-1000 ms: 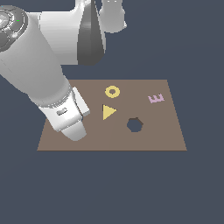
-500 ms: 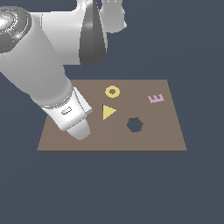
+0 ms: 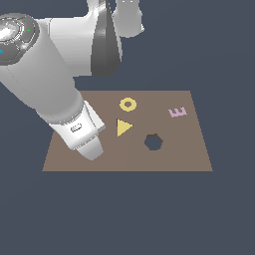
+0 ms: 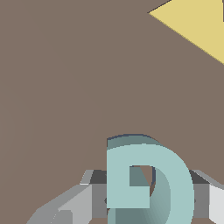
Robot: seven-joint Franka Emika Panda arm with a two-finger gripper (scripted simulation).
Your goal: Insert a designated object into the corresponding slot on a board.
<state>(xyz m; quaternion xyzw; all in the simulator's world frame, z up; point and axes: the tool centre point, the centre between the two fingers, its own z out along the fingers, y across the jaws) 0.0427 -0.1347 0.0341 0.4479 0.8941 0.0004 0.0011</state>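
Note:
In the wrist view my gripper (image 4: 144, 199) is shut on the teal letter G (image 4: 151, 175), with a grey finger (image 4: 72, 203) on each side of it. The G sits right at the brown board (image 4: 65, 87). A thin dark edge (image 4: 131, 136) shows along the G's rim; it may be the G-shaped slot, which is otherwise hidden under the block. In the exterior view the white hand (image 3: 84, 132) hangs low over the board (image 3: 189, 159) near its front corner on the exterior view's left, hiding the fingers, the G and the slot.
On the board lie a yellow triangle (image 3: 123, 127), also in the wrist view (image 4: 197, 26), a yellow ring (image 3: 128, 104), a pink letter E (image 3: 177, 112) and a dark hexagon-like hole (image 3: 153, 142). The big white arm (image 3: 45, 69) spans the exterior view's left.
The hand has shifted slightly toward the exterior view's right, staying low over the board. Pieces on the board have not moved.

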